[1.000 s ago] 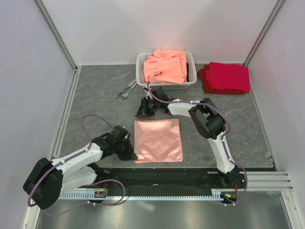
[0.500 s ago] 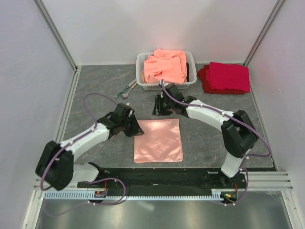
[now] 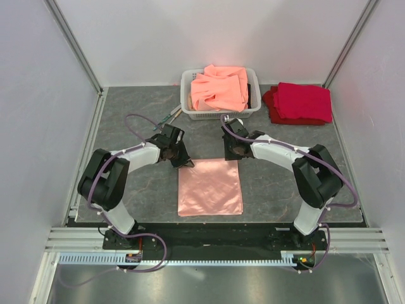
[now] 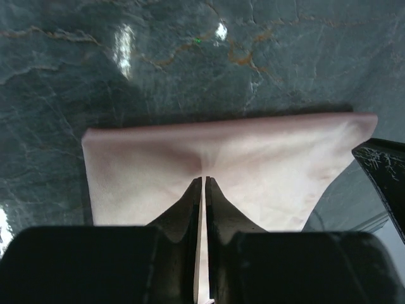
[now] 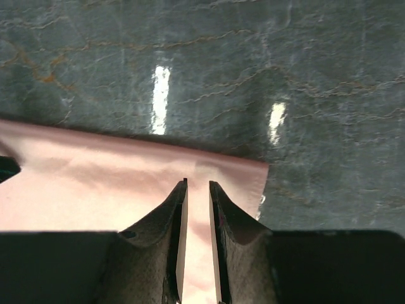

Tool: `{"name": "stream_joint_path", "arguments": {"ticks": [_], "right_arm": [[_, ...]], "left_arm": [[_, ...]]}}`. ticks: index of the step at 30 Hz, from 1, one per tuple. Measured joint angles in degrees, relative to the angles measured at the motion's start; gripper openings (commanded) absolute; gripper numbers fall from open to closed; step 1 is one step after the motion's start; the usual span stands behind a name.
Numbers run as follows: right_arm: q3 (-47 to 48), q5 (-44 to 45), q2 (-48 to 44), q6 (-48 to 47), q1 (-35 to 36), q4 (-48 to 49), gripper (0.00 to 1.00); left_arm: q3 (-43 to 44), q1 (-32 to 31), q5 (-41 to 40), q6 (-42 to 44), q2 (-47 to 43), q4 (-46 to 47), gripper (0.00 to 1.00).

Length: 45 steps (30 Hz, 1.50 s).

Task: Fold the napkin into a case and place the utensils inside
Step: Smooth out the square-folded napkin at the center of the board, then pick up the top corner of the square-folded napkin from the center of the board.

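Observation:
The pale-pink napkin (image 3: 209,187) lies flat on the dark stone table, between the arms. My left gripper (image 3: 188,163) is at its far left corner. In the left wrist view the gripper (image 4: 205,178) has its jaws almost together and the napkin (image 4: 139,164) puckers at their tips. My right gripper (image 3: 235,152) is at the far right corner. In the right wrist view the gripper (image 5: 198,183) keeps a narrow gap with the napkin (image 5: 95,183) between the fingers. The teal-handled utensils (image 3: 171,116) lie left of the basket, partly hidden by my left arm.
A white basket (image 3: 187,81) heaped with orange-salmon cloths (image 3: 220,87) stands at the back centre. Deep red folded cloths (image 3: 300,102) lie to its right. White walls close in the table on three sides.
Both grippers have moved onto the napkin's far edge, the left from its left side to the far left corner, the right from behind it to the far right corner.

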Motion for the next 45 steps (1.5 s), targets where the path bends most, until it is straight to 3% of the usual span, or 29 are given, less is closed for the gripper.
{"name": "stream_joint_path", "arguments": {"ticks": [16,19,23,26,32,39,45], "right_arm": [[-0.20,8.02,4.68,-4.90,-2.69,1.20,0.28],[-0.17,10.78,4.66,-5.97,-2.86,0.31,0.32],[-0.11,12.72,3.34,-6.78,-2.91,-2.38,0.52],[-0.98,12.39,-1.22,-6.69,-2.91,-3.63,0.59],[-10.73,4.83,-17.31,-4.02,-2.91,-2.67,0.59],[-29.40,-8.72,-33.05,3.82,-2.86,-2.80,0.47],[-41.86,-17.88,-43.87,12.61,-1.51,-0.72,0.39]], "left_arm": [[5.51,1.22,-0.20,1.01,5.84,0.13,0.15],[6.67,1.22,-0.28,1.49,5.79,0.15,0.18],[6.69,1.22,0.24,1.77,3.32,-0.24,0.26],[5.81,1.22,1.40,2.36,-1.18,-0.17,0.27],[0.13,0.79,5.07,3.72,-10.12,0.92,0.23],[-12.39,-6.95,5.05,3.52,-17.68,0.48,0.22],[-16.41,-12.46,3.63,1.97,-22.53,0.37,0.22]]}}
